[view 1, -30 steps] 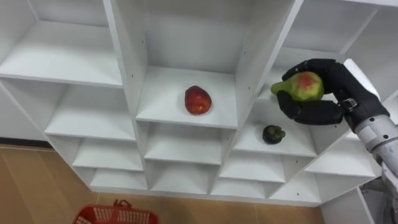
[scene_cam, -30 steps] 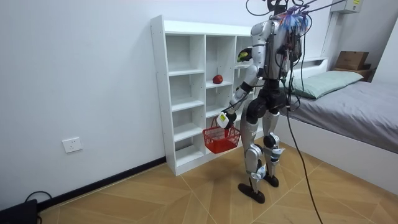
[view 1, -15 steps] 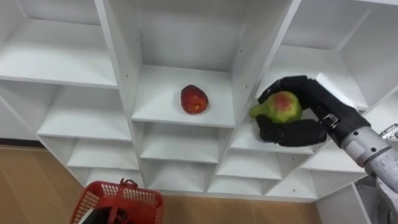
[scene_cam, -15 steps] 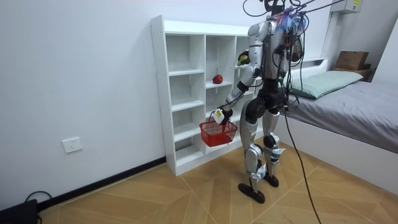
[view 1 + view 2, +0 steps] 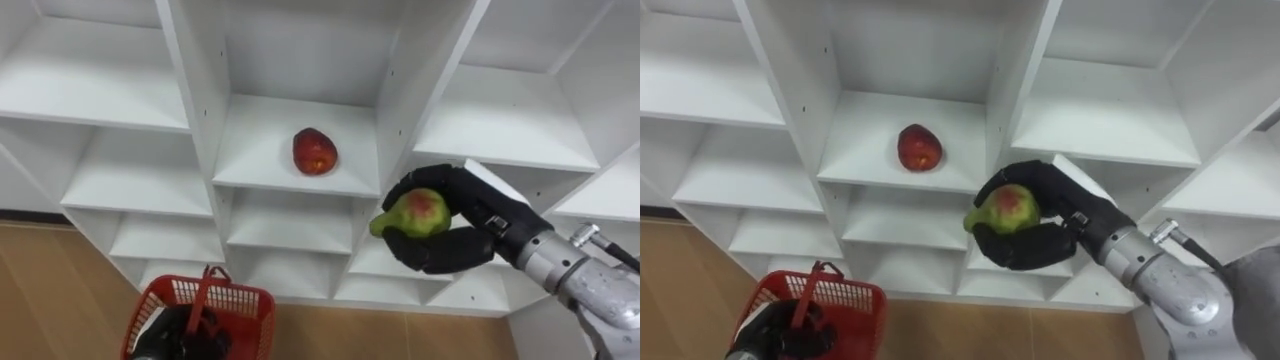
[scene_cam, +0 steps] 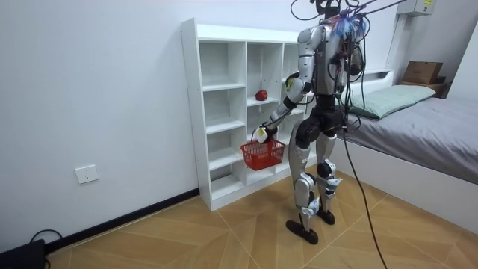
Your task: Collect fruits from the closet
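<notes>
Wood floor (image 5: 60, 290) is showing at eight o'clock beneath the white closet (image 5: 290, 180). Nearest me, at seven, my left hand (image 5: 172, 335) is gripping the red basket (image 5: 228, 294) by its handle. At four o'clock my right hand (image 5: 450, 248) is clamping a green pear (image 5: 415, 213) in front of the shelves. I'm judging this the carry-over: next I'm swinging the pear over the basket and releasing. Farther back, at twelve, a red apple (image 5: 315, 150) is waiting. The frame edge is cutting off the basket's contents.
</notes>
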Controlling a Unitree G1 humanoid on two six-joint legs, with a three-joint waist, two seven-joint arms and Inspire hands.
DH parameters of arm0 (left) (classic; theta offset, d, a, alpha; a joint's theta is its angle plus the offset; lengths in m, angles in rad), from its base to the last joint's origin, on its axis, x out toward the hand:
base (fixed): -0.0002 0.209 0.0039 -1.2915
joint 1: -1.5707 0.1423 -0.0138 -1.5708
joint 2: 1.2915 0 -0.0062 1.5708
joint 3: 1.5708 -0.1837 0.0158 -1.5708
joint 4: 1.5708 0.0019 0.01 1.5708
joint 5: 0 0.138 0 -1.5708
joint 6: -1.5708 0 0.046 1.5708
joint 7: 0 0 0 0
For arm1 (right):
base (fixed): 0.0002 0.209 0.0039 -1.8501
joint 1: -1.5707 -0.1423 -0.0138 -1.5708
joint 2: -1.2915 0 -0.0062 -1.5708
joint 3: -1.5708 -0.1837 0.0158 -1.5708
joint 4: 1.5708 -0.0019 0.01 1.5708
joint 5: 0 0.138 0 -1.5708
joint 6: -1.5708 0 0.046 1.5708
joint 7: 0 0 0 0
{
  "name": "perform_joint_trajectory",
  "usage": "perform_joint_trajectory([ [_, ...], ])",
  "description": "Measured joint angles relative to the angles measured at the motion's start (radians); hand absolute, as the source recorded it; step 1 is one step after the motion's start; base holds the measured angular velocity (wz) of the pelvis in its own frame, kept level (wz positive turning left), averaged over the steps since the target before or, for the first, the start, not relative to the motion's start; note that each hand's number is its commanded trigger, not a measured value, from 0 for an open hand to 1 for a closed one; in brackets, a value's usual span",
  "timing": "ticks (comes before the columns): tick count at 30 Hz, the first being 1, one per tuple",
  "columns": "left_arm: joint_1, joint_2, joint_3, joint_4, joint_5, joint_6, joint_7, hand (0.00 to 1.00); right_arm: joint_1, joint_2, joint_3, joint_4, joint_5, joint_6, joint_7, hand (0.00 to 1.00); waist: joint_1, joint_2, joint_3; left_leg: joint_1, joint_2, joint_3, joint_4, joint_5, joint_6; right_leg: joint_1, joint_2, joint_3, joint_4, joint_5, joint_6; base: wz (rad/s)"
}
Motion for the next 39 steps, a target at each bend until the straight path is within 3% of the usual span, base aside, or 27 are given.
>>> perform_joint_trajectory([
  [5,-0.039,0.002,-0.065,-0.022,-0.036,0.000,0.004,1.00,-0.015,0.010,0.045,0.019,0.004,-0.001,-0.017,1.00,0.018,0.016,0.0108,-0.018,-0.001,-0.002,0.009,0.000,0.000,-0.011,0.000,0.000,0.001,0.001,0.000,0.01],
  [14,-0.063,-0.010,-0.145,-0.061,-0.075,-0.004,-0.018,1.00,-0.069,0.027,0.076,0.044,-0.005,-0.005,-0.057,1.00,0.023,0.026,0.0097,-0.074,-0.001,-0.001,0.030,0.001,0.000,-0.064,-0.003,-0.007,0.008,0.007,-0.005,0.00],
  [19,-0.064,-0.008,-0.164,-0.115,-0.075,-0.014,-0.057,1.00,-0.135,0.065,0.095,0.162,-0.007,-0.026,-0.102,1.00,0.023,0.046,0.0083,-0.085,0.000,0.001,0.036,0.001,0.000,-0.078,-0.005,-0.010,0.017,0.007,-0.005,-0.01],
  [26,-0.068,-0.008,-0.185,-0.160,-0.092,-0.021,-0.125,1.00,-0.142,0.103,0.117,0.212,-0.005,-0.029,-0.104,1.00,0.016,0.059,0.0045,-0.116,0.001,0.001,0.052,0.002,0.001,-0.111,-0.009,-0.020,0.035,0.008,-0.006,0.00],
  [35,-0.069,-0.009,-0.201,-0.216,-0.093,-0.021,-0.207,1.00,-0.196,0.105,0.117,0.273,-0.005,-0.036,-0.127,1.00,0.007,0.063,0.0061,-0.171,0.003,-0.017,0.085,0.004,0.006,-0.149,-0.015,-0.027,0.054,0.009,-0.008,0.06],
  [39,-0.071,-0.009,-0.205,-0.249,-0.093,-0.022,-0.227,1.00,-0.196,0.105,0.117,0.273,-0.005,-0.036,-0.135,1.00,0.008,0.071,0.0109,-0.174,0.002,-0.019,0.085,0.004,0.006,-0.156,-0.015,-0.026,0.062,0.009,-0.008,0.00],
])
